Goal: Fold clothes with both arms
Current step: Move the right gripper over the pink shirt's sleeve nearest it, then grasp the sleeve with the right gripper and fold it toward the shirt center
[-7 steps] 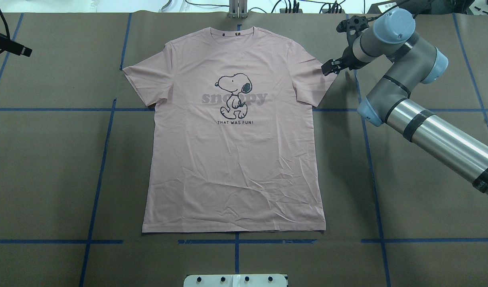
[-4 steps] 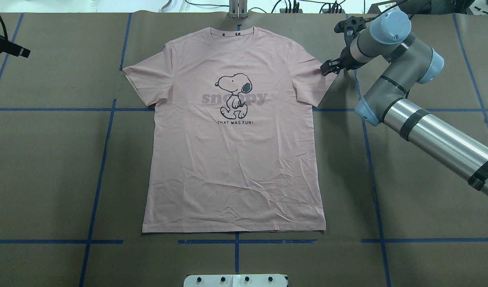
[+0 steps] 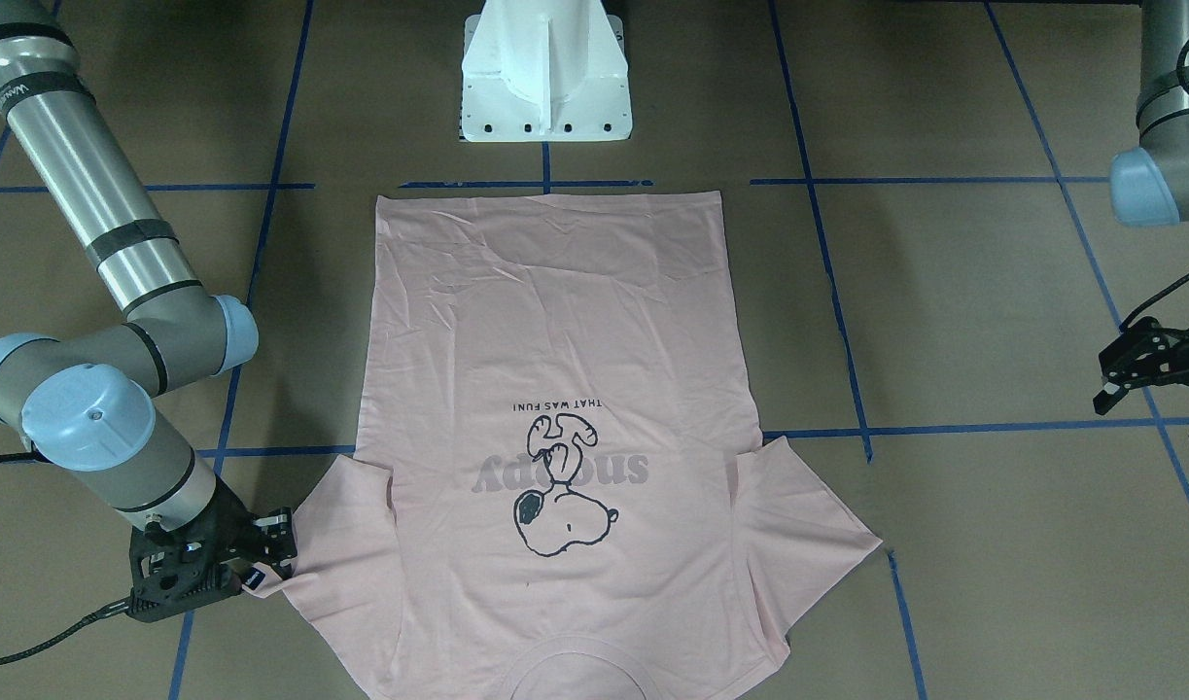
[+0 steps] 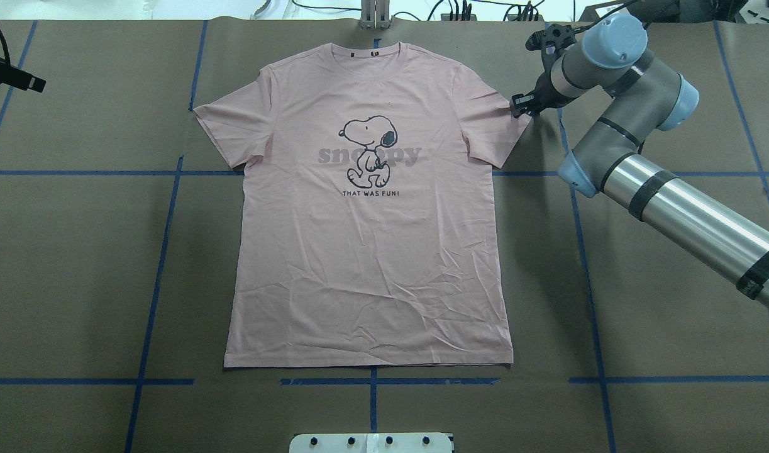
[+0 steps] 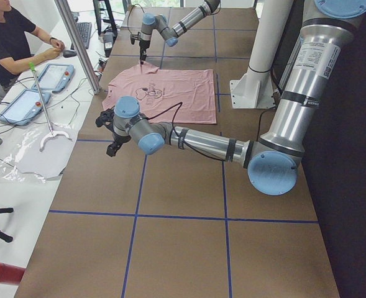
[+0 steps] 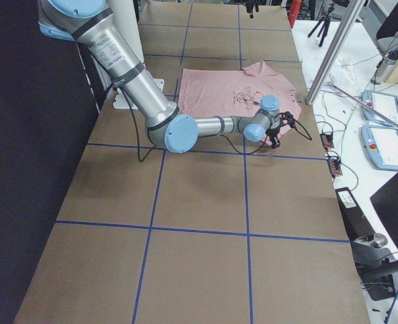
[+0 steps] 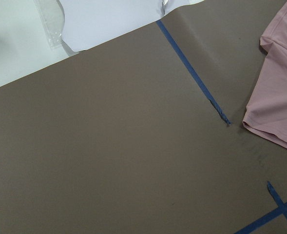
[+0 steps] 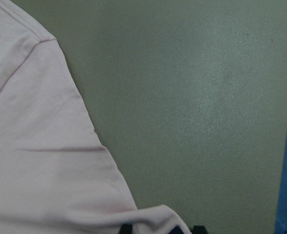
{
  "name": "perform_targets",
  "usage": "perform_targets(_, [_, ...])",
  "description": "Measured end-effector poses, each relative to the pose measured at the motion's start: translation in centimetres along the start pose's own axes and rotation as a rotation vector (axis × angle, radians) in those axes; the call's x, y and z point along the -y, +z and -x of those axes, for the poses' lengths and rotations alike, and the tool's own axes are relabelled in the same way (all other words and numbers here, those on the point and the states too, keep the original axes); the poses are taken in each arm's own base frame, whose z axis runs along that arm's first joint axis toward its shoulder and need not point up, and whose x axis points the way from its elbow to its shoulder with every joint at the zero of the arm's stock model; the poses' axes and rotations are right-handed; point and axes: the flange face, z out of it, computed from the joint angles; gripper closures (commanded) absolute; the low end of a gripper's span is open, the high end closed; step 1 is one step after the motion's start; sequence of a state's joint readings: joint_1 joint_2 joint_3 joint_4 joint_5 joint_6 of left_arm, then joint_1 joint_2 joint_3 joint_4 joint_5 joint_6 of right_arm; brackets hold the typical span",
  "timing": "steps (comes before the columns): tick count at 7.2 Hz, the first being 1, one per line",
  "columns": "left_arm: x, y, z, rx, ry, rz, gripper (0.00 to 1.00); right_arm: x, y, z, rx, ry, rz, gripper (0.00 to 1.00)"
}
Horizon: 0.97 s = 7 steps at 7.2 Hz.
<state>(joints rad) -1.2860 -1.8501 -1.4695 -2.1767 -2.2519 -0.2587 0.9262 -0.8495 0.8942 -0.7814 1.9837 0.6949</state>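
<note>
My right claw (image 4: pixel 521 107) is closing on the sleeve tip of the pale pink cotton Snoopy T-shirt (image 4: pixel 365 264). Left claw (image 3: pixel 1153 418) gapes wide, well clear.

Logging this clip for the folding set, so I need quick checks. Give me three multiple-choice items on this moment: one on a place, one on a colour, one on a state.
1. Where on the T-shirt is the right pincer?
A. at the hem
B. at a sleeve tip
C. over the collar

2. What colour is the tape on the table?
A. red
B. blue
C. yellow

3. How does the T-shirt lie?
A. folded in half
B. bunched in a heap
C. spread flat, print up

Key:
1 B, it sits at the sleeve's outer corner.
2 B, blue lines grid the brown cover.
3 C, both sleeves and the Snoopy print show.
</note>
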Motion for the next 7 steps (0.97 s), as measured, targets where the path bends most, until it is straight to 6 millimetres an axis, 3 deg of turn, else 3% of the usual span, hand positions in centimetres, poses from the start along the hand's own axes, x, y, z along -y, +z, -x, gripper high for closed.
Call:
perform_targets(1, [0.0,0.0,0.0,0.000,-0.001,0.000,0.00,0.1,0.0,0.2,0.003,-0.002,-0.001,0.77])
perform_targets(3, [0.0,-0.1,0.0,-0.001,-0.001,-0.001,0.00,0.6,-0.6,0.9,0.013,-0.005,-0.010,0.87])
perform_targets(4, [0.0,-0.1,0.0,-0.001,-0.001,-0.001,0.00,1.2,-1.4,1.8,0.029,-0.011,-0.023,1.00])
perform_targets(7, [0.1,-0.5,0.2,0.000,-0.004,-0.006,0.00,2.5,-4.5,5.6,0.089,-0.016,-0.074,1.00])
